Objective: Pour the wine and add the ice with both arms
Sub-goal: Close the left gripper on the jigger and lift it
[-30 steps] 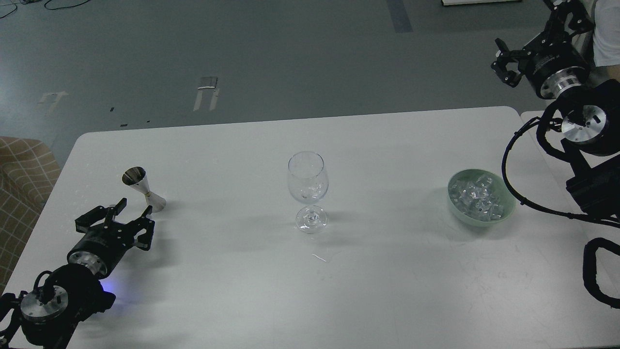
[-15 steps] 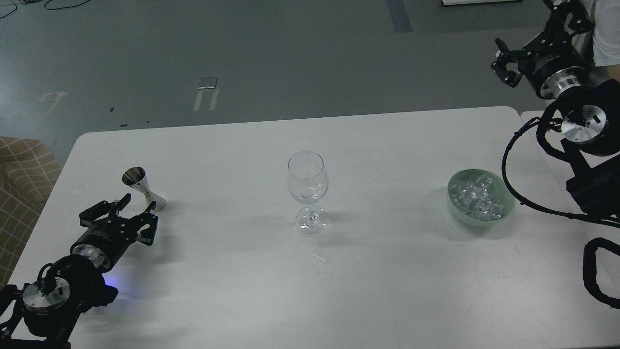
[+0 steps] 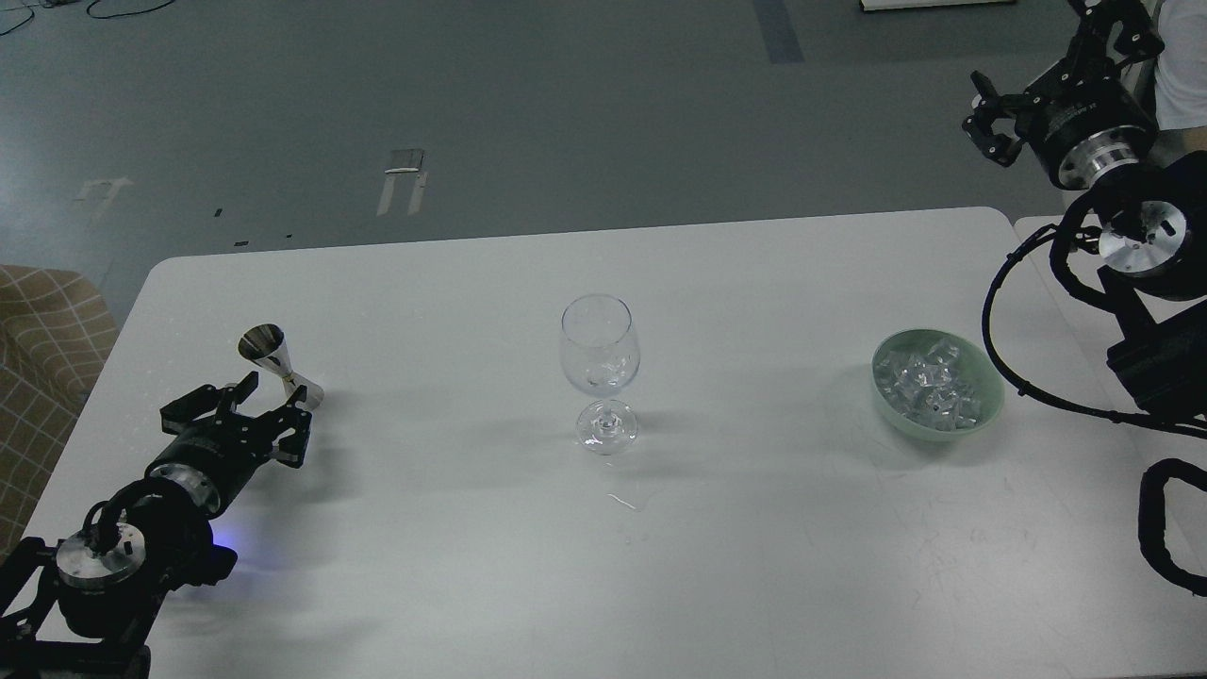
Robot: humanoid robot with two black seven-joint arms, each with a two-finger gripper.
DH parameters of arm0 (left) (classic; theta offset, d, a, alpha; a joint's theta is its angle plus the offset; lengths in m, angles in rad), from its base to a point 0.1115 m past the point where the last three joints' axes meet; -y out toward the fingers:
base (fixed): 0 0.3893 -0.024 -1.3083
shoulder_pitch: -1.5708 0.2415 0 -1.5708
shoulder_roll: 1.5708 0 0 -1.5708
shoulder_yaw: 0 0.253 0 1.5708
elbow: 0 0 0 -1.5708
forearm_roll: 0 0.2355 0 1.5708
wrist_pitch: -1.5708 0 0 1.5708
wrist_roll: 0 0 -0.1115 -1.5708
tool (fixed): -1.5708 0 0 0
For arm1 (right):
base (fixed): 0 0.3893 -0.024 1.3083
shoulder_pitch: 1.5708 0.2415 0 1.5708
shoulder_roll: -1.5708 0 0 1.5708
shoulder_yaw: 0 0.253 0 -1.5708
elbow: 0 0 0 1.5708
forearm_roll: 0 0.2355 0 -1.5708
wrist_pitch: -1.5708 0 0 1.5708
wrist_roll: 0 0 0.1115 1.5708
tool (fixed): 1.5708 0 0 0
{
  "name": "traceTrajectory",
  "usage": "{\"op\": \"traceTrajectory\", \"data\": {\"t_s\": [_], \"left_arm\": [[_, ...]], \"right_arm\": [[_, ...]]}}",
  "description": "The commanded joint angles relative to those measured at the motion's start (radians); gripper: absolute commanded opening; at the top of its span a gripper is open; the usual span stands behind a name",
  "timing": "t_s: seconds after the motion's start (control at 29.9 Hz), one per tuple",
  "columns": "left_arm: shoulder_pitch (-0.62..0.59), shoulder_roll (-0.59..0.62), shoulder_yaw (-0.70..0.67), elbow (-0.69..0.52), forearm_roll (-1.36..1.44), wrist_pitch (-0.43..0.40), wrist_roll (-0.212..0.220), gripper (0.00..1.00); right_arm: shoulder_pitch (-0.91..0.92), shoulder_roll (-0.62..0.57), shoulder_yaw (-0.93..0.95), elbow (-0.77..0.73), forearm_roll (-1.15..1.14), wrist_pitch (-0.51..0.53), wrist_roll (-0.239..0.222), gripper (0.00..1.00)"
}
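Left gripper (image 3: 253,407) moved nearer jigger (image 3: 279,366); ice (image 3: 929,382) clear.

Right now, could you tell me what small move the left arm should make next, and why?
Probably ease the open left gripper forward around the small steel jigger. Its fingers sit just short of the jigger, which stands upright and ungrasped, and the clear stemmed wine glass looks nearly empty.

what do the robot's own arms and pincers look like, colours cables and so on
Both arms are bulky and black, with shiny silver disc joints. The left pincer and right pincer are black, clawed two-finger parts on round black wrists ringed in silver. Thick black cables loop beside the right arm. A blue glow shows by the left arm.
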Motion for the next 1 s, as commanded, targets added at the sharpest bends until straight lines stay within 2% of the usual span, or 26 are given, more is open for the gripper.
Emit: {"op": "traceTrajectory", "data": {"t_s": [0.0,0.43,0.67,0.97], "left_arm": [[-0.006,-0.007,0.000,0.001,0.002,0.001,-0.001,0.55],[-0.050,-0.007,0.000,0.045,0.000,0.001,0.002,0.54],[-0.078,-0.010,0.000,0.085,0.000,-0.013,0.011,0.46],[-0.104,-0.037,0.000,0.123,0.000,-0.013,0.022,0.44]], "right_arm": [[0.000,0.000,0.000,-0.001,-0.001,0.000,0.000,1.00],[0.007,-0.001,0.000,-0.001,-0.001,0.000,0.000,1.00],[0.009,-0.001,0.000,-0.001,-0.001,-0.005,0.000,1.00],[0.009,-0.001,0.000,-0.001,-0.001,-0.008,0.000,1.00]]}}
